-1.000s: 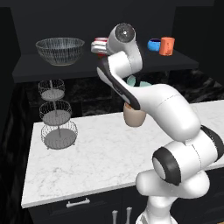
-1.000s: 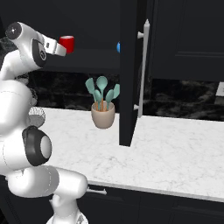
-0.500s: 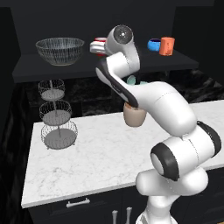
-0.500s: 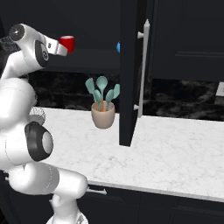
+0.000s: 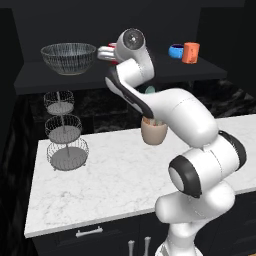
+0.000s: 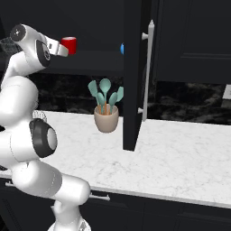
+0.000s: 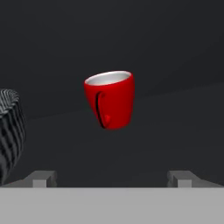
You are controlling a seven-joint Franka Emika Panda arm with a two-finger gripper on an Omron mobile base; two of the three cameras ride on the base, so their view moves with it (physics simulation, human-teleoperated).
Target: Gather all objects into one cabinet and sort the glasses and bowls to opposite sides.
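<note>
With our gripper (image 7: 112,178) spread open and empty facing the red cup (image 7: 110,99) at twelve o'clock on the cabinet shelf (image 5: 150,75), we should advance straight, centring it, avoiding the striped bowl (image 7: 8,131) at nine.

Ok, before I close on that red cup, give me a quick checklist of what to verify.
1. Pincer open: ok, fingertips stand wide apart.
2. Red cup centred ahead of the pincer: ok in the hand view.
3. Cup between the fingers: not ok, it sits ahead of the tips, not between them.
4. Cup upright: ok, it stands level on the shelf.
5. Striped bowl clear of the approach: cannot tell, its edge shows close beside the pincer.
6. Blue bowl and orange mug clear of the approach: ok, at the shelf's far end.
</note>
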